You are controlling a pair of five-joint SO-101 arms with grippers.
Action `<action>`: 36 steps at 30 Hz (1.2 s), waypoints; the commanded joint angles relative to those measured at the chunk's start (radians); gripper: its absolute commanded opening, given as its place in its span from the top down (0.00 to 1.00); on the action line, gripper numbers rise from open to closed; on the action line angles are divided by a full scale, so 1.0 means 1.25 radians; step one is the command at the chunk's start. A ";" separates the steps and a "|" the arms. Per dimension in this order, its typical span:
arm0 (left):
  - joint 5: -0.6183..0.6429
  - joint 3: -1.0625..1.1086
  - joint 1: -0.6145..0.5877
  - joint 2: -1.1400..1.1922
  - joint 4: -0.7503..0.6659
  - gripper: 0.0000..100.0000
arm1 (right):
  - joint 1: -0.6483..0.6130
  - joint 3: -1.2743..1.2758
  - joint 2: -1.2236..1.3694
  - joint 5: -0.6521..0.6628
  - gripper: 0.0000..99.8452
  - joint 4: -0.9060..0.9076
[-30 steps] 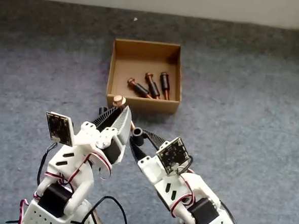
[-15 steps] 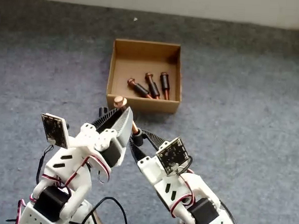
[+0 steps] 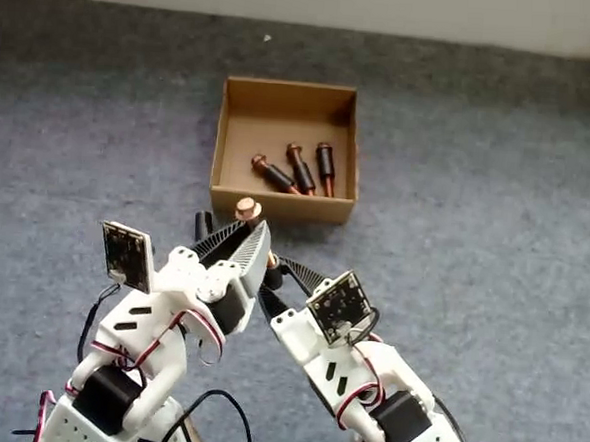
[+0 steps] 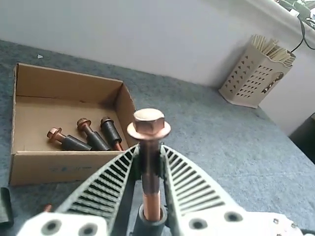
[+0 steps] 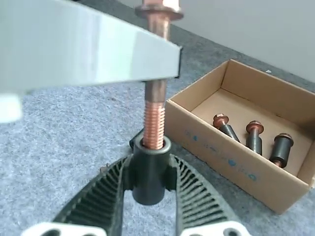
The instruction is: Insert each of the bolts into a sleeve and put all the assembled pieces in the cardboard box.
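My left gripper (image 4: pixel 150 162) is shut on a copper bolt (image 4: pixel 149 147), its hex head (image 3: pixel 247 209) pointing up. The bolt's threaded end (image 5: pixel 155 123) sits in the mouth of a black sleeve (image 5: pixel 149 172), and my right gripper (image 5: pixel 147 187) is shut on that sleeve. In the high view both grippers meet just in front of the cardboard box (image 3: pixel 225 132), left gripper (image 3: pixel 246 243) over right gripper (image 3: pixel 271 280). Three assembled bolt-and-sleeve pieces (image 3: pixel 296 169) lie inside the box, toward its near right side.
Another black sleeve (image 3: pixel 204 221) lies on the grey carpet just left of the left gripper. A small copper end (image 4: pixel 47 208) shows on the carpet near the box front. A pale perforated holder (image 4: pixel 256 73) stands far off by the wall.
The left gripper has shifted right and down with the bolt, bringing its threaded end into the sleeve held by the right gripper. The right arm has stayed still.
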 commanded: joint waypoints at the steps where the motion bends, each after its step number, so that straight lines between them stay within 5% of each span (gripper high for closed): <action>1: -0.039 -0.001 0.004 -0.007 -0.025 1.00 | -0.007 0.058 -0.019 0.006 0.99 -0.019; 13: -0.259 -0.002 0.007 -0.004 0.042 0.99 | -0.006 0.058 -0.019 0.053 0.99 -0.019; 20: -0.266 -0.014 0.069 -0.006 0.120 0.98 | 0.006 0.058 -0.019 0.053 0.99 -0.019; 25: -0.248 -0.053 0.051 -0.007 0.191 0.85 | 0.041 0.058 -0.019 0.052 0.99 -0.020; 36: -0.198 -0.142 -0.018 -0.007 0.291 0.84 | 0.041 0.058 -0.019 0.052 0.99 -0.020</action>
